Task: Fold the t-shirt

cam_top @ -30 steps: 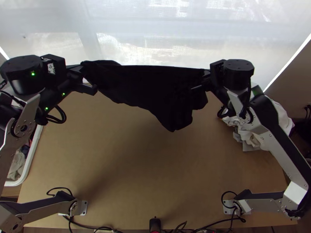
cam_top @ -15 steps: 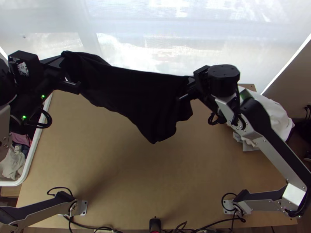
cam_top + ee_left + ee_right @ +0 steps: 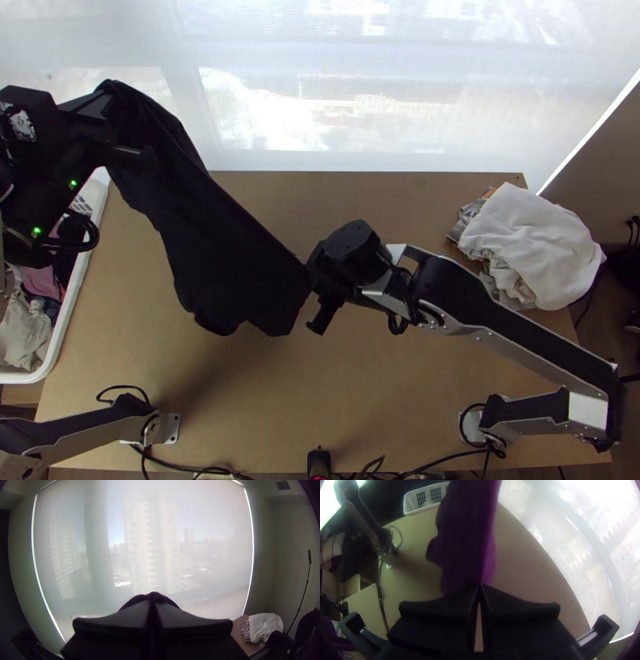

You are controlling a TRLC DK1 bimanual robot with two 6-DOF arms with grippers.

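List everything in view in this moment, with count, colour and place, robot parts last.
t-shirt: one, black, hanging between the grippers
table: one, light wood, below the arms
laundry basket: one, white, beyond the table's left edge
clothes: several, pale, pink and dark, in the basket
cloth pile: count unclear, white over greyish, table's far right
window blind: one, whitish, behind the table
ceiling vent: one, dark
pole: one, black, near the wall
cables: several, black, along the near edge
arms: two, silver and black, left and right
left gripper: one, black, upper left of the top view
right gripper: one, black, over mid-table
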